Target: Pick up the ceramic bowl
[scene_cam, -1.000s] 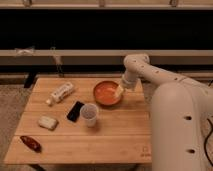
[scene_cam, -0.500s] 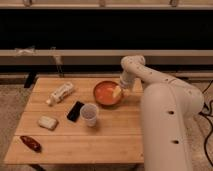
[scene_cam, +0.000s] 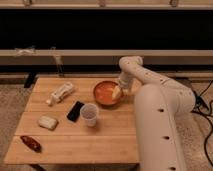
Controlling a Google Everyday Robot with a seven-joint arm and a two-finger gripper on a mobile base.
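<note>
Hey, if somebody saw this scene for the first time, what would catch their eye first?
The bulky white robot arm fills the right side, bending over the far right part of the wooden table. Its claw sits at the right rim of the orange-red ceramic bowl, the brightest thing on the table. Just in front of the bowl stands a white cup.
</note>
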